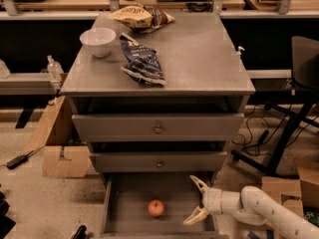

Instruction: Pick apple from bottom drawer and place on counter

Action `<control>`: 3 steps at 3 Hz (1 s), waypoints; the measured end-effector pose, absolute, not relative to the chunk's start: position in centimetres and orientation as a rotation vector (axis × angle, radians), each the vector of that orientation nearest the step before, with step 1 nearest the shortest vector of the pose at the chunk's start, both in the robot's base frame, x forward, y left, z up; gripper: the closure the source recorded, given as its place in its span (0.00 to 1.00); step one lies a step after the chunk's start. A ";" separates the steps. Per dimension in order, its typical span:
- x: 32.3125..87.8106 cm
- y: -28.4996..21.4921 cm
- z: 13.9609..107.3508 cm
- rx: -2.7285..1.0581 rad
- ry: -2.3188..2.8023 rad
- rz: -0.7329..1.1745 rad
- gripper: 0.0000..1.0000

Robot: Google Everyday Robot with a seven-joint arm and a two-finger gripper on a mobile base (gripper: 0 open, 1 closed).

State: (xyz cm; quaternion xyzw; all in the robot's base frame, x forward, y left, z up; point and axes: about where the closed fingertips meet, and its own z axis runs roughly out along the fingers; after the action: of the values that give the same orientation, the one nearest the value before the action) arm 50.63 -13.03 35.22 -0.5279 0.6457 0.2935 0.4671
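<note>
The red-orange apple (156,208) lies on the floor of the open bottom drawer (130,193), near its front middle. My gripper (194,201) is open, inside the drawer's right part, a short way right of the apple and apart from it, its two pale fingers spread one above the other. The white arm (259,208) reaches in from the lower right. The grey counter (199,54) tops the cabinet above.
On the counter sit a white bowl (97,41), a dark blue snack bag (141,59) and a tan chip bag (141,17). Two knobbed drawers (158,129) are closed. Cardboard boxes (57,143) stand left; a black chair base (279,133) and cables stand right.
</note>
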 end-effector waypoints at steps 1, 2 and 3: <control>51.0 -10.0 30.3 -1.345 1.596 0.759 0.00; 52.4 -5.7 25.5 -1.399 1.608 0.792 0.00; 53.9 -2.8 23.0 -1.431 1.607 0.803 0.00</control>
State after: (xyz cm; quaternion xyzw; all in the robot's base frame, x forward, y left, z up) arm 53.91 -2.77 22.97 -0.5681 0.6382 0.3191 0.4099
